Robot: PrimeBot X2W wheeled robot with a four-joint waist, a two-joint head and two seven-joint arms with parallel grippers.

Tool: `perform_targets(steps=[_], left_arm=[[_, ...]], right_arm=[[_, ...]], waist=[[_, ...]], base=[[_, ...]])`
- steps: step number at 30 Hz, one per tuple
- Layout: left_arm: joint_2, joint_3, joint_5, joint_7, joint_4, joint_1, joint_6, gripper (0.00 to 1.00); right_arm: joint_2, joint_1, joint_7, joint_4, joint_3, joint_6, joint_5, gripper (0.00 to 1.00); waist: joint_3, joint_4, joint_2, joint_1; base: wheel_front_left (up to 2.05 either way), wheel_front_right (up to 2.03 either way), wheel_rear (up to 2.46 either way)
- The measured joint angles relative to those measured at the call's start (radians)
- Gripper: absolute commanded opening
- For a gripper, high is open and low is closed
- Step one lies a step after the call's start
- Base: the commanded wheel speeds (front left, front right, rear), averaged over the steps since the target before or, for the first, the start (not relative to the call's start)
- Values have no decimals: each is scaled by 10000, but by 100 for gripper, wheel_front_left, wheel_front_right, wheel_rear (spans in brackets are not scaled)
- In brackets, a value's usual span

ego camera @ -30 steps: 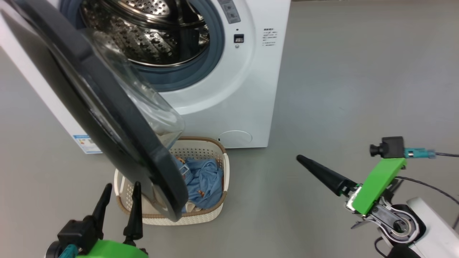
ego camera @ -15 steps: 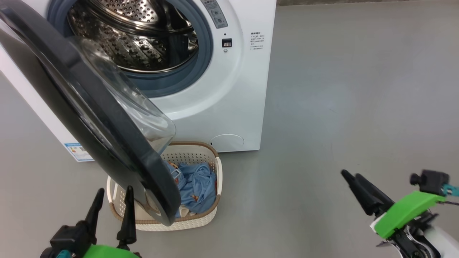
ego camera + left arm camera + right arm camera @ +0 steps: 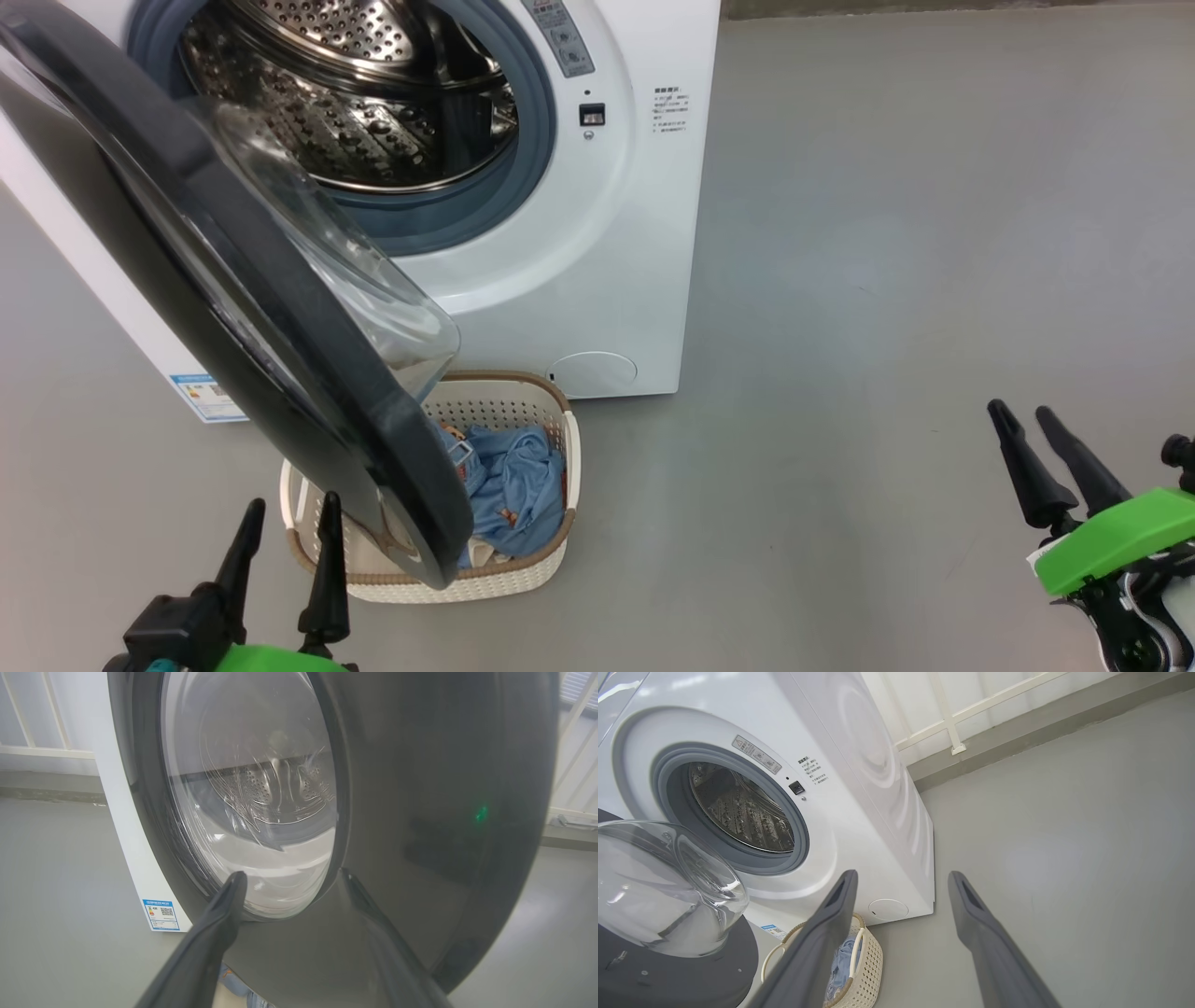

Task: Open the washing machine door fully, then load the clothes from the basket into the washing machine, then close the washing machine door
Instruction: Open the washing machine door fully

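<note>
door state: washing machine door [image 3: 280,317] swung out from the washing machine [image 3: 607,261] on its L hinge side, roughly half open. Its lower free edge hangs over the basket's L part.
door handling: prob. stiff, fairly heavy, glossy so slick. The glass bowl [image 3: 373,289] is best not knocked. Push on the dark rim near the free edge, far from the hinge.
clothes: light-blue bear-print clothes [image 3: 513,485] lie bunched in the basket [image 3: 509,583], on the floor just in front of the machine's lower front. Soft, light, limp; pinch a raised fold.
drum: steel drum [image 3: 355,93] looks empty.
L gripper: left gripper [image 3: 291,509] has fingers apart and holds nothing. It's in front of the machine at the door's outer face; the wrist view can't settle whether the tips touch.
R gripper: right gripper [image 3: 1019,409] has fingers apart, empty, well off the machine's R front corner.
vs 1 s ago: R gripper was nearer the machine, pointing across at the basket; it's now pulled back, fingers up. The camera shifted a bit. Door, basket and L gripper are unchanged rel. to the machine.
</note>
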Motion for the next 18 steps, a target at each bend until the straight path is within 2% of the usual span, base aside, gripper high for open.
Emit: perform_targets(steps=[8, 18], left_arm=[[2, 42, 2, 0, 2, 1, 0, 100], [2, 21, 2, 0, 2, -2, 0, 100]], right_arm=[[926, 1024, -2, -581, -2192, 0, -2650, 100], [1743, 1891, -2, -830, -3461, 0, -4679, 100]], waist=[[13, 84, 0, 0], [47, 188, 0, 0]], base=[[0, 0, 0], [0, 0, 0]])
